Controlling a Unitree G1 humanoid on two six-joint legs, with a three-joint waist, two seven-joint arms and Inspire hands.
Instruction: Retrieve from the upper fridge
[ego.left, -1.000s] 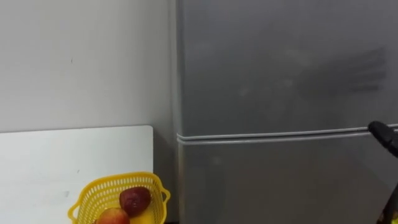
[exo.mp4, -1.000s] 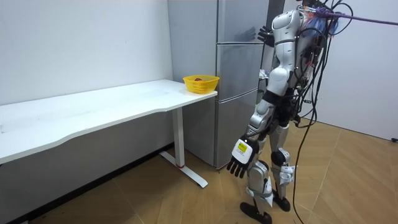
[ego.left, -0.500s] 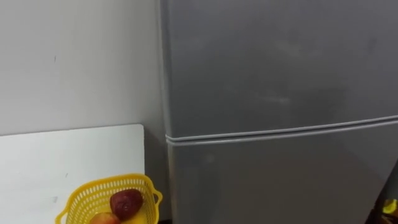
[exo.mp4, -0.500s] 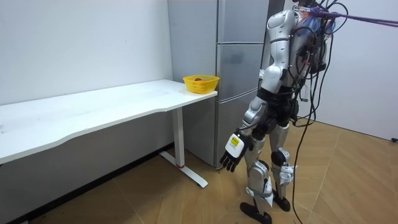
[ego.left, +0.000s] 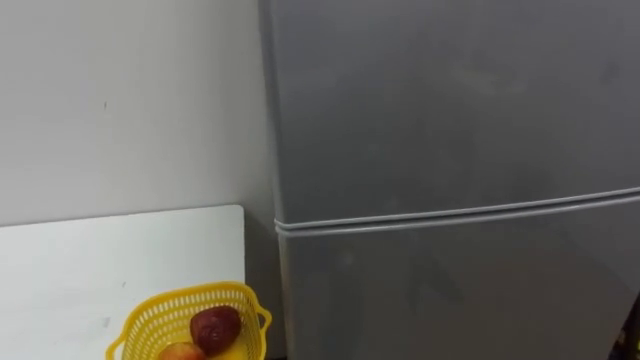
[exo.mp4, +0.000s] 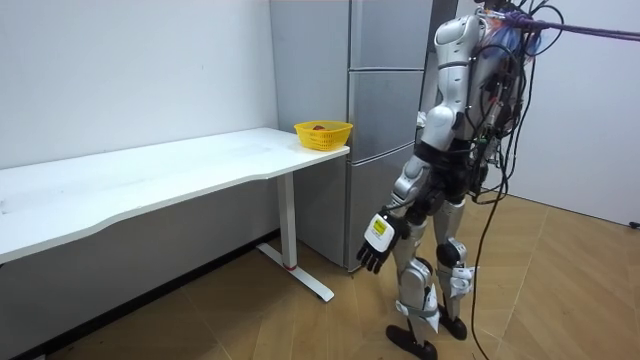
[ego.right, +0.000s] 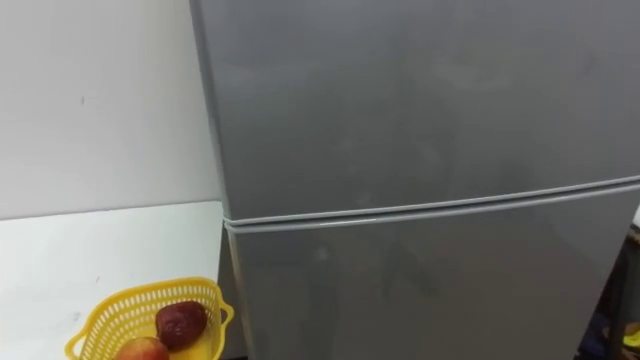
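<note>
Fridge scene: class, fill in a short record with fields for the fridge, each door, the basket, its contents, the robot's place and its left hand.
fridge: grey, three doors, next to the table
upper door: shut
middle door: shut
lower door: shut
basket: yellow, on the white table's corner nearest the fridge
contents: dark red fruit, red-and-yellow fruit
robot: stands facing the fridge
left hand: hangs low by the thigh, open, holding nothing
</note>
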